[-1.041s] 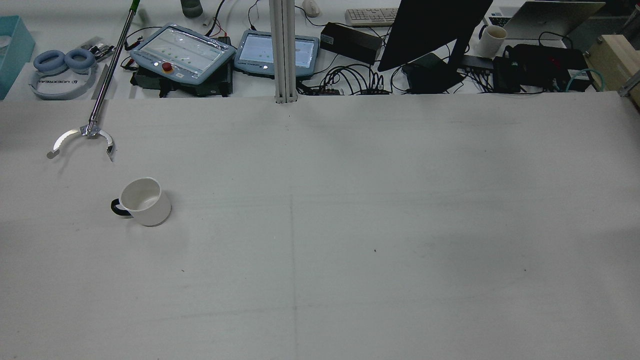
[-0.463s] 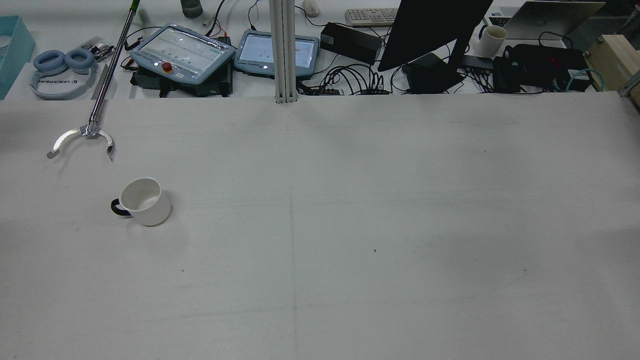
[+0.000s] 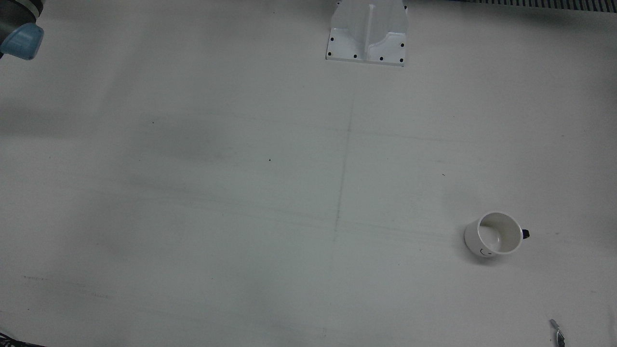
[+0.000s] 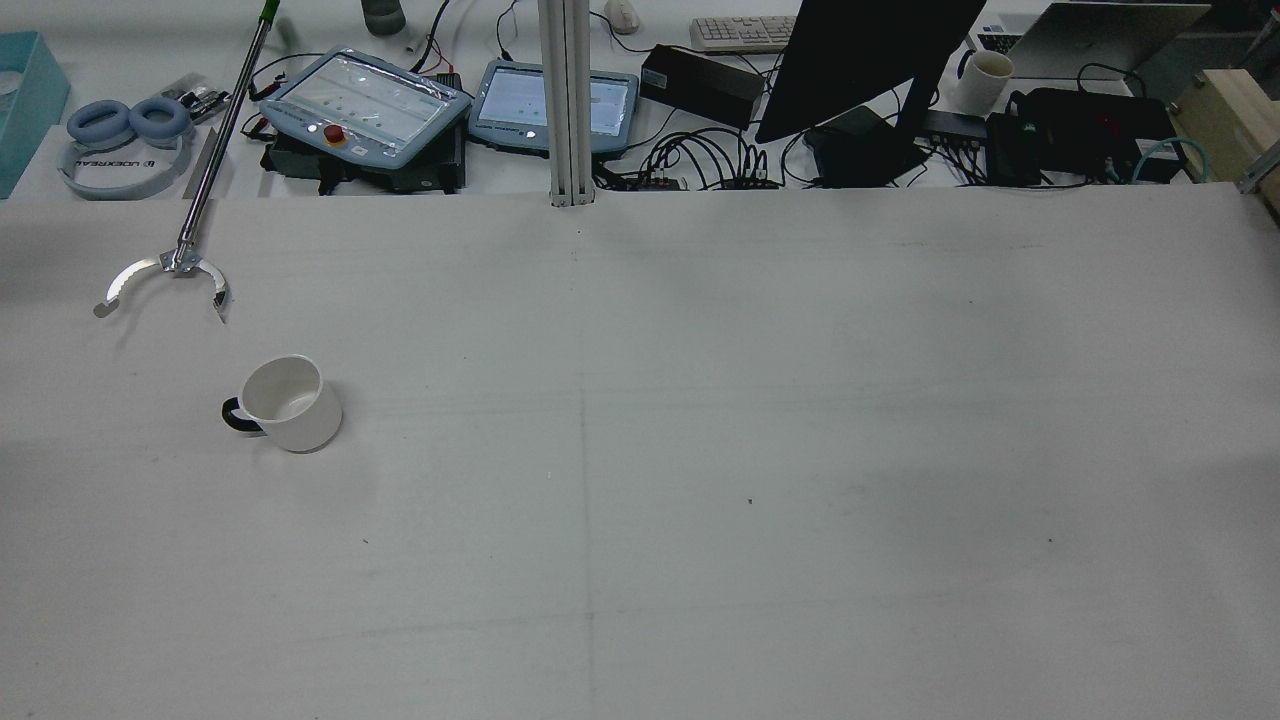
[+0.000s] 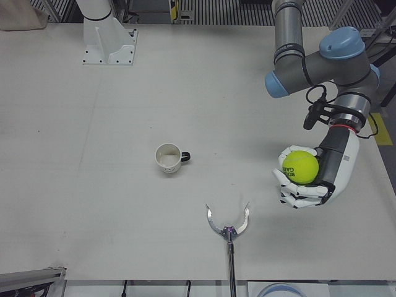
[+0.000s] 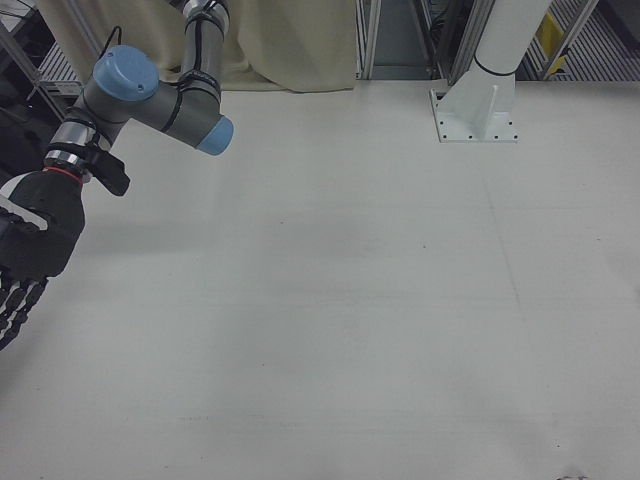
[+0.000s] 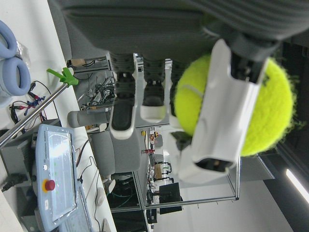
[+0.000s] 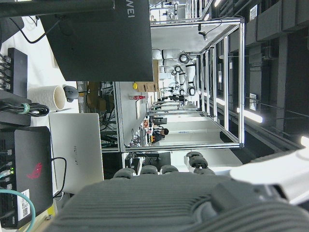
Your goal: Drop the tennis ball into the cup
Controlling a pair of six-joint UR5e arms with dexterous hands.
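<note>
A white cup [image 5: 168, 158] with a black handle stands upright on the table, also seen as the cup [image 4: 290, 403] in the rear view and the cup [image 3: 494, 234] in the front view. Its inside looks bare. My left hand [image 5: 325, 176] hovers to the right of it in the left-front view, well apart from it, shut on a yellow tennis ball [image 5: 301, 167]. The left hand view shows the ball [image 7: 275, 96] clasped under white fingers [image 7: 222, 111]. My right hand [image 6: 25, 255] hangs at the far left of the right-front view with fingers apart, holding nothing.
A metal reacher claw [image 4: 165, 275] on a long rod lies on the table just beyond the cup. A white pedestal [image 3: 366, 33] stands at the table's robot side. Teach pendants [image 4: 365, 95], cables and a monitor [image 4: 860, 60] crowd the desk past the far edge.
</note>
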